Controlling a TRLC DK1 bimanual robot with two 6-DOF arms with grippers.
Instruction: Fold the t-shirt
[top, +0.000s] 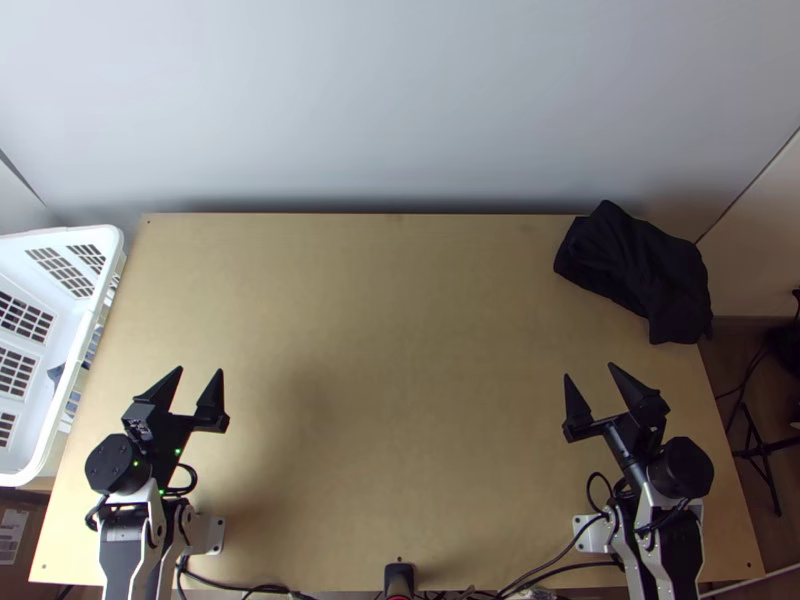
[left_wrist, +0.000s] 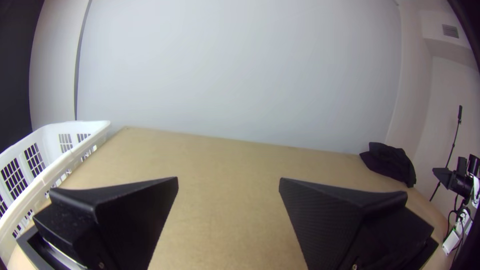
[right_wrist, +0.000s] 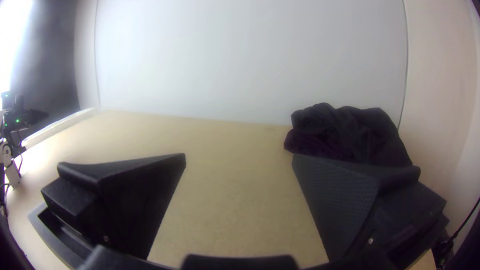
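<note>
The black t-shirt lies bunched at the table's far right corner, slightly over the right edge. My left gripper is at the table's left side, open and holding nothing, far from the cloth. Nearer to the shirt, my right gripper also stands open and bare. In the left wrist view, the left gripper has its fingers wide apart, with the shirt far off. In the right wrist view, the right gripper is spread, and one finger partly covers the dark bunched shirt.
A white slotted laundry basket stands along the table's left edge, with some cloth inside. Bare wood stretches between the arms. Cables run along the near edge. A pale wall rises behind the table.
</note>
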